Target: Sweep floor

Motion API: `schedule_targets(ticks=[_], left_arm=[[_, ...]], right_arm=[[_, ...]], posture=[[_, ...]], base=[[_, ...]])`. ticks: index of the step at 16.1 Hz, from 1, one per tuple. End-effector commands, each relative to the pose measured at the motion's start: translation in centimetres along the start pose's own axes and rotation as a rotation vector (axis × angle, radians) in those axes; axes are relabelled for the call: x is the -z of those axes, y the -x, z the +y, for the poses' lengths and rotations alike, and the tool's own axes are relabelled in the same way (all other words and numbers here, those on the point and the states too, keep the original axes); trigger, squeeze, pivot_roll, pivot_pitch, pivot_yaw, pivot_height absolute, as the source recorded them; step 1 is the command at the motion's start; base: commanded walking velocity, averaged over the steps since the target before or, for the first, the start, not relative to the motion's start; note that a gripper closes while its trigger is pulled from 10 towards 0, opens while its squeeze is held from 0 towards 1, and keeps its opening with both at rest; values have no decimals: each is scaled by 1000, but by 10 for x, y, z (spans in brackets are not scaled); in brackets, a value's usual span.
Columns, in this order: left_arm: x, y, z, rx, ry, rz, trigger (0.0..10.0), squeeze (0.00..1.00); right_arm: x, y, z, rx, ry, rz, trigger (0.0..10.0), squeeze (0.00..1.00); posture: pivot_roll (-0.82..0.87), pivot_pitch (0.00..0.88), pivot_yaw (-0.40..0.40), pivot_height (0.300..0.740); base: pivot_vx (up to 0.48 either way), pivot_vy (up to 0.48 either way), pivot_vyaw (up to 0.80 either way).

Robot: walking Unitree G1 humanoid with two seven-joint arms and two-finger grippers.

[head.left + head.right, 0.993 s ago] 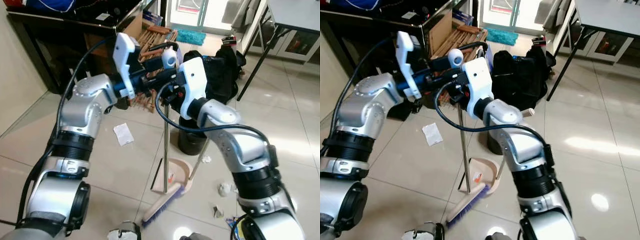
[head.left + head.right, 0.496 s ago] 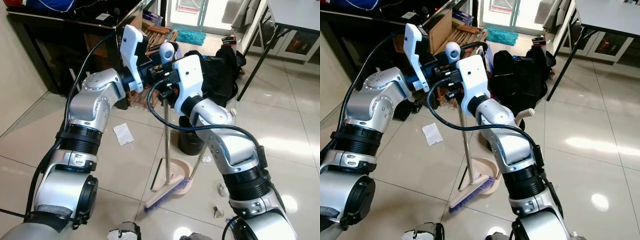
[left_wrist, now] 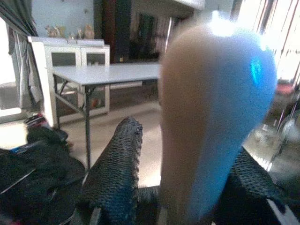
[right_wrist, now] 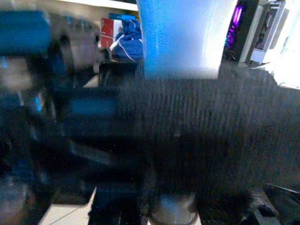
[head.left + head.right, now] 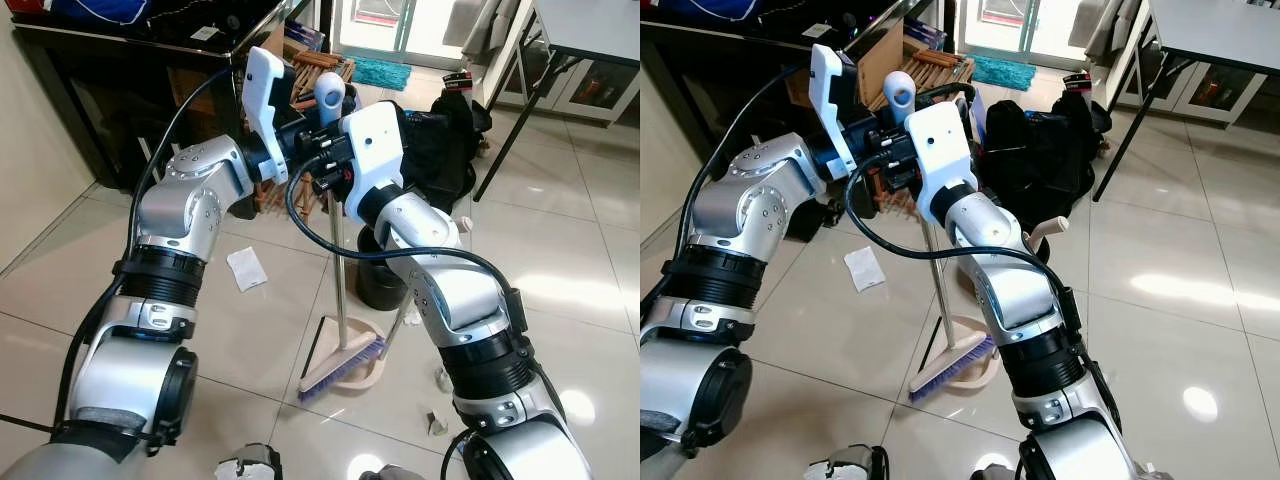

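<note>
Both tools clamped on broom handle [image 5: 338, 270], glossy tiled floor [image 5: 250, 330], paper scraps [image 5: 246, 268], dustpan [image 5: 362, 368]

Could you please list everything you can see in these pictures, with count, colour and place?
Broom: one, silver pole with pale handle top, purple bristles on the dustpan lip.
Dustpan: one, beige, on the floor before the robot.
Bin: one, black, behind the broom pole.
Paper: one, white, on the tiles at the left.
Scraps: a few, white, on the floor at the right.
Bag: one, black, heaped on the floor behind.
Wooden slats: a bundle, brown, by the dark cabinet.
Table: one, grey, at the far right.
Mat: one, teal, by the door.
Left gripper: black fingers around the broom handle.
Right gripper: at the broom handle, just below.
</note>
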State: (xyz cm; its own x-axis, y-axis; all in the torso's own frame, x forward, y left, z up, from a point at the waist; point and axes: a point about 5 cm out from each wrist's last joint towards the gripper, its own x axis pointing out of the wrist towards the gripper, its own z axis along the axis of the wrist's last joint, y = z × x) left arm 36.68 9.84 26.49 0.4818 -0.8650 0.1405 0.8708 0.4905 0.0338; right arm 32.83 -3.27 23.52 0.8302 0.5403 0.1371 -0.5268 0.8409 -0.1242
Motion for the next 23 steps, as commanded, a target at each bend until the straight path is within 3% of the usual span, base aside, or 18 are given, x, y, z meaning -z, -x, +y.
schedule_targets(ticks=[1, 4, 5, 6, 15, 23], left_arm=[[10, 5, 2, -16, -7, 56, 10000, 0], [8, 2, 1, 13, -11, 54, 9569, 0], [7, 1, 2, 14, -10, 50, 2431, 0], [5, 1, 2, 21, -4, 42, 0, 0], [0, 4, 0, 90, 17, 6, 0, 0], [-8, 4, 4, 83, 25, -19, 0, 0]], right_arm=[[-23, -3, 0, -6, 31, -109, 0, 0], [-21, -2, 0, -10, 38, -105, 0, 0], [-21, -2, 0, -9, 39, -105, 0, 0], [-21, -1, -1, -9, 41, -105, 0, 0], [-19, -1, -3, -15, 65, -104, 0, 0], [-17, 0, -5, 2, 68, -102, 0, 0]], posture=[[-41, 57, 18, 740], [-47, 55, 20, 740], [-46, 53, 20, 740], [-45, 53, 21, 740], [-47, 40, 19, 740], [-48, 41, 28, 740]], base=[[0, 0, 0], [0, 0, 0], [0, 0, 0], [0, 0, 0], [0, 0, 0], [0, 0, 0]])
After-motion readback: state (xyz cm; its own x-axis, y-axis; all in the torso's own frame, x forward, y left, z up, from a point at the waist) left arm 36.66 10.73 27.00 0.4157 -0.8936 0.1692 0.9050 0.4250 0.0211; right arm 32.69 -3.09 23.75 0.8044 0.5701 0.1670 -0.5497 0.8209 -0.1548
